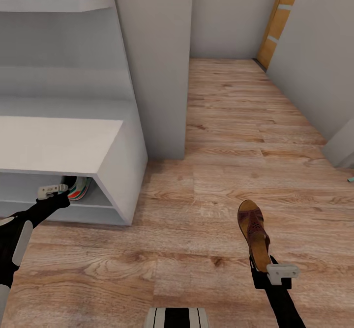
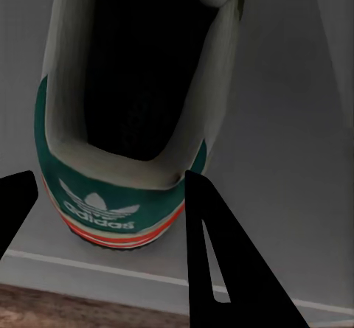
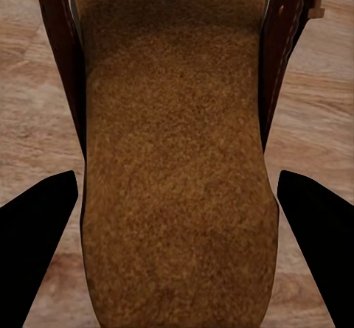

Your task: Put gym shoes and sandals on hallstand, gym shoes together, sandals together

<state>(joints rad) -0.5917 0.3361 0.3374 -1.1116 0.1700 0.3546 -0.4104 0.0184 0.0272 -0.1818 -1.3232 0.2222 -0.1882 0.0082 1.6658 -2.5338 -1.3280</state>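
One gym shoe (image 1: 80, 188) rests on the lower shelf of the pale grey hallstand (image 1: 59, 141), at its right end. My left gripper (image 1: 54, 190) reaches into that shelf. In the left wrist view its fingers (image 2: 214, 254) press both sides of the gym shoe's green heel (image 2: 118, 188), so my left gripper (image 2: 110, 173) is shut on it. A brown sandal (image 1: 253, 230) points forward over the corridor floor (image 1: 221, 146), and my right gripper (image 1: 275, 271) is shut on its heel. In the right wrist view the sandal's tan footbed (image 3: 177, 158) runs between the fingers of my right gripper (image 3: 177, 177).
A grey wall pillar (image 1: 152, 63) stands just right of the hallstand, with a wall shelf (image 1: 49, 4) above the unit. The corridor runs ahead to an orange door (image 1: 280, 18). A small teal object (image 1: 350, 178) lies at the right edge. My base (image 1: 177, 318) shows at the bottom.
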